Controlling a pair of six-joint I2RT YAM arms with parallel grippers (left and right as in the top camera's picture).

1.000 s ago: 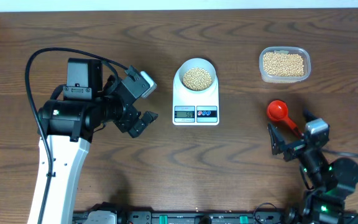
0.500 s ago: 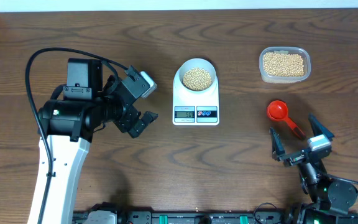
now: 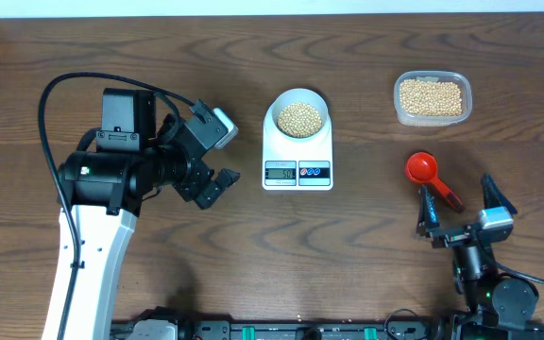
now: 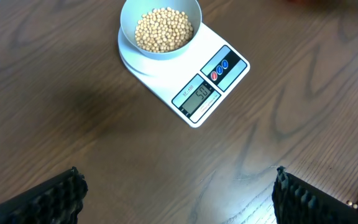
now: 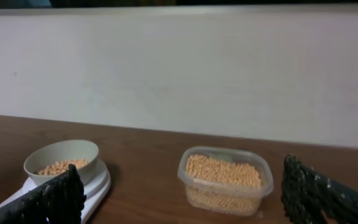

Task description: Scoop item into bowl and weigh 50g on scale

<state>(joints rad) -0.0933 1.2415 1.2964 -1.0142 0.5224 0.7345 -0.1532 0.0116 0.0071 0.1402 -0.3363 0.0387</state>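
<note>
**A:** Robotics lab, by the look of it: a bare wood-grain table [image 3: 366, 246], a white-bodied arm [image 3: 88, 255] rising from its near edge on the left, and a black cable [image 3: 43, 104] looping off it.

**B:** Agreed. A rail of electronics [image 3: 281, 331] runs along the near edge, a digital scale [image 3: 297, 156] sits mid-table, and a plain white wall [image 5: 179, 74] stands behind the far edge.

The digits on the display [image 3: 280, 172] of the scale [image 3: 297, 156] read 50: small from overhead, but sharp enough in the left wrist view to be sure. Shows only the finger ends of the left gripper [image 4: 178, 186], nearer than the scale, cut by the bottom edge. From the right wrist, loses the scale's front behind a finger [image 5: 48, 202] of the right gripper [image 5: 182, 180] and past the bottom edge. Right of the scale, the red scoop [image 3: 421, 168] handle does not touch that gripper.
</note>
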